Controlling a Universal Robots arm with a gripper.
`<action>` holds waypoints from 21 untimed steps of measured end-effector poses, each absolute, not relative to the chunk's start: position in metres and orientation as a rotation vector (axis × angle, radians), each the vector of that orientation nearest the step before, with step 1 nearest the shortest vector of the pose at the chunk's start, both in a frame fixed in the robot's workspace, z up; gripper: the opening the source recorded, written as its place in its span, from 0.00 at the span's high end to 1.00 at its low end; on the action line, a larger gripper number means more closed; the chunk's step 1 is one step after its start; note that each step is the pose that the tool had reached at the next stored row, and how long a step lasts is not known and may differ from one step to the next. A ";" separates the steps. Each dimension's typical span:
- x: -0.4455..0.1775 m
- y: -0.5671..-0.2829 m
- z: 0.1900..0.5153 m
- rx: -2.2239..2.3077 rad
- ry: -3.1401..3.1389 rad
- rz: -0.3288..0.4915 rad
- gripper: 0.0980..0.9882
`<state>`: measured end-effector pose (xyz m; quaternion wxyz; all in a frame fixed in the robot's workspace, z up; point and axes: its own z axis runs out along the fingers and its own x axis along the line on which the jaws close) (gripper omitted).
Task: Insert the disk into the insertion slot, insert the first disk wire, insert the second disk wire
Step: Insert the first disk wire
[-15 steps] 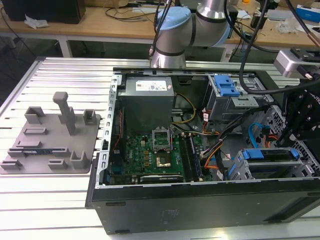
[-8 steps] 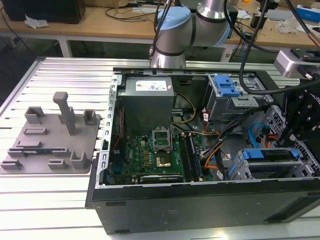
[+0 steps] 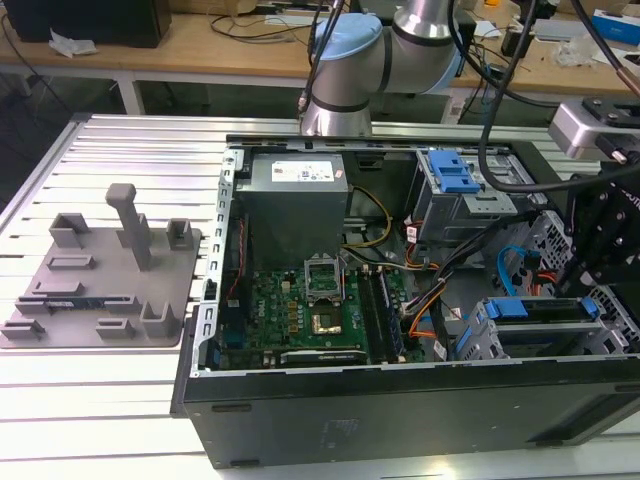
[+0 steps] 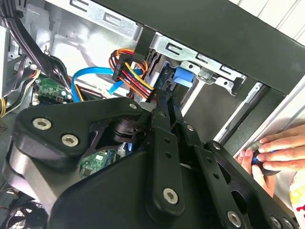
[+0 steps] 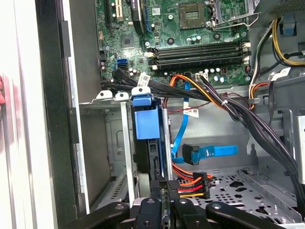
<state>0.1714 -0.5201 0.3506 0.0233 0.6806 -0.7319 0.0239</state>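
Disk (image 5: 145, 125) — blue-framed, in perforated grey insertion slot (image 5: 113, 140) — clenched black hand (image 5: 161, 187) beside it

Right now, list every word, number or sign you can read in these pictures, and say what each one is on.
No text can be read for certain.
Power supply label: print too small to read.
Cable tags: print too small to read.
Circuit board: white markings too small to read.
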 end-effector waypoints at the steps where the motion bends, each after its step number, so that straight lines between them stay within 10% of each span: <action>1: 0.171 -0.520 0.351 2.108 -2.266 0.076 0.92; 21: 0.171 -0.522 0.346 2.108 -2.267 0.077 0.92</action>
